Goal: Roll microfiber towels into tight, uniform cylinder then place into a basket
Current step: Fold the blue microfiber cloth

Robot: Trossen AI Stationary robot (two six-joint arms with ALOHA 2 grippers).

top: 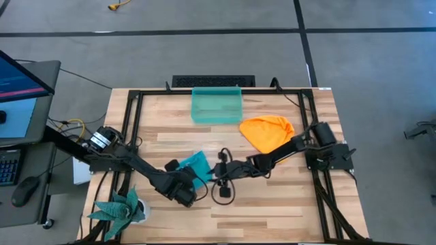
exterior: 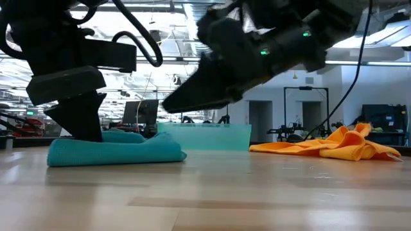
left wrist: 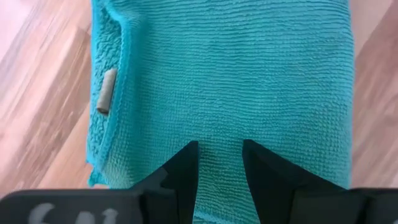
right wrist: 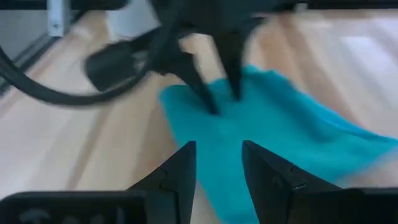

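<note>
**Teal towel pinned, roll not formed**

L gripper [left wrist: 219, 171] presses on folded teal-blue microfiber towel [top: 196, 165] at counter [top: 272, 204] front-centre, fingers part-open, nothing clamped. R gripper [right wrist: 217, 168] hovers just beside, part-open, empty. Orange-yellow microfiber towel [top: 267, 131] lies near translucent teal plastic basket [top: 216, 105]. Risk: cloth slips, roll goes loose w/ uneven pressure.

The teal towel [top: 197, 165] lies folded flat on the tabletop's middle (one hem turned over). The orange towel [top: 267, 132] sits crumpled just beside the translucent teal basket [top: 216, 106].
</note>
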